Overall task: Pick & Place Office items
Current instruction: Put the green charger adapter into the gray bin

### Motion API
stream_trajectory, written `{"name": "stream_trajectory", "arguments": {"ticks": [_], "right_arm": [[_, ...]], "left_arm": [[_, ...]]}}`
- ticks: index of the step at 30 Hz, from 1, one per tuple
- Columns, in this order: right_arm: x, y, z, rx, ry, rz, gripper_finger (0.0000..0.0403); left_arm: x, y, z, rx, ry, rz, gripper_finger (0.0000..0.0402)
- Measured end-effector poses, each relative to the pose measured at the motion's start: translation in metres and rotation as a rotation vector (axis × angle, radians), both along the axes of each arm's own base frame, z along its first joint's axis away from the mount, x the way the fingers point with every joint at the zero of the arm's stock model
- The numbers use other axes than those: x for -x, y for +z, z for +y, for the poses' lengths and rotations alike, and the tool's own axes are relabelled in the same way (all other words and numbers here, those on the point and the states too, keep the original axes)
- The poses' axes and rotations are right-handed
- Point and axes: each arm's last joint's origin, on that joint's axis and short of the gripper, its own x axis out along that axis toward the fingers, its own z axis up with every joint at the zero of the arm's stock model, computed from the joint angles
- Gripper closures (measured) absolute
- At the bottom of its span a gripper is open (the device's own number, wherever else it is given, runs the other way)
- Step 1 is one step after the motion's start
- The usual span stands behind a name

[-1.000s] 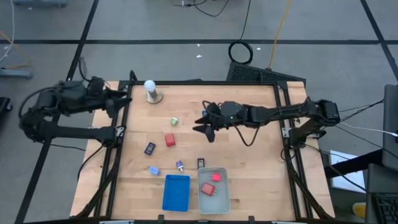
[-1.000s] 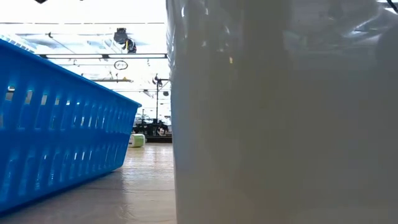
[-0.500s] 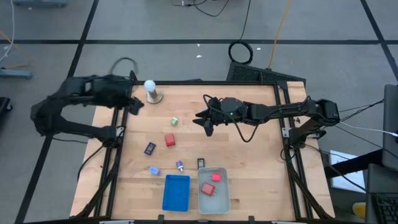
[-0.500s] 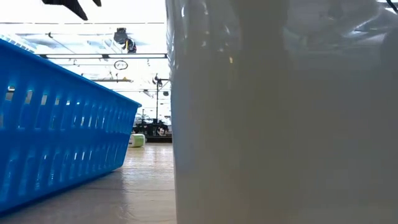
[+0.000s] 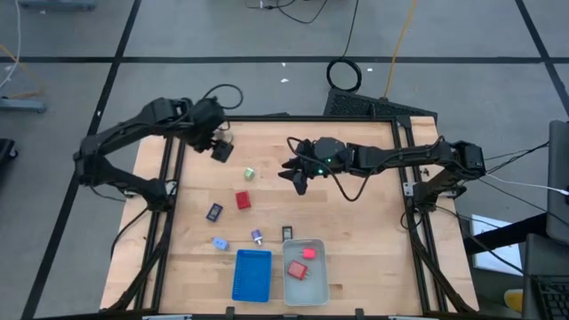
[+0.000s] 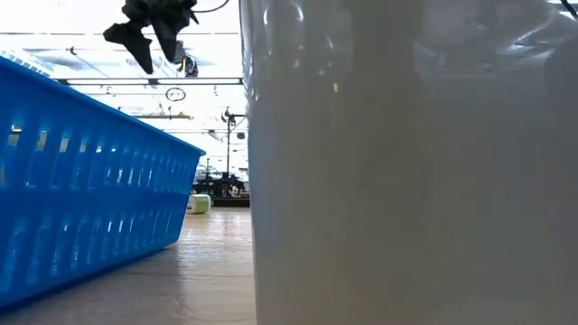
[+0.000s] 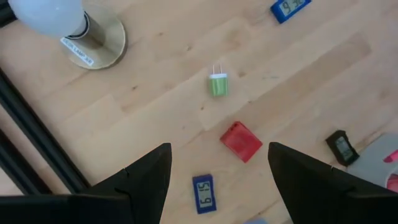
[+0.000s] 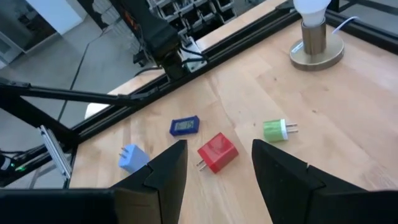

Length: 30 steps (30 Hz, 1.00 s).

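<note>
The office items lie loose on the wooden table: a green plug, a red block, a dark blue one, a light blue one, a purple-topped one and a black one. Two red ones lie in the grey tray. My left gripper hangs open above the table's far left part, pointing steeply down, with the green plug and red block ahead of its fingers. My right gripper hovers open over the table's middle, nothing between its fingers.
A white bulb on a round base stands right under my left gripper. Another blue item lies below my right gripper. A blue tray sits beside the grey tray at the near edge. Black frame rails run along the table's sides.
My left gripper has swung in from beyond the table's far left corner toward the right, over the table, and has tipped from nearly level to steeply downward; it now hangs over the bulb, its fingers as open as before.
</note>
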Motion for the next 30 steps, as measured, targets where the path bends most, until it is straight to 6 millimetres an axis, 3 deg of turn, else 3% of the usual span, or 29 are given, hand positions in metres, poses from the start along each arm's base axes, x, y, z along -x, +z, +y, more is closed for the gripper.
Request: {"name": "stream_trajectory", "arguments": {"ticks": [5, 11, 20, 30], "right_arm": [[0.000, 0.001, 0.000, 0.004, 0.002, -0.007, 0.0232], [0.005, 0.011, 0.001, 0.014, 0.003, -0.052, 0.0232], [0.019, 0.031, 0.002, 0.042, 0.001, -0.113, 0.0232], [0.019, 0.032, 0.002, 0.022, -0.002, -0.117, 0.0232]], "left_arm": [[-0.021, -0.014, 0.022, 0.001, -0.024, -0.007, 0.0131], [-0.040, -0.041, 0.041, 0.039, -0.047, 0.105, 0.0131], [-0.062, -0.067, 0.046, 0.065, -0.098, 0.185, 0.0131], [-0.077, -0.069, 0.043, 0.027, -0.094, 0.107, 0.0131]]}}
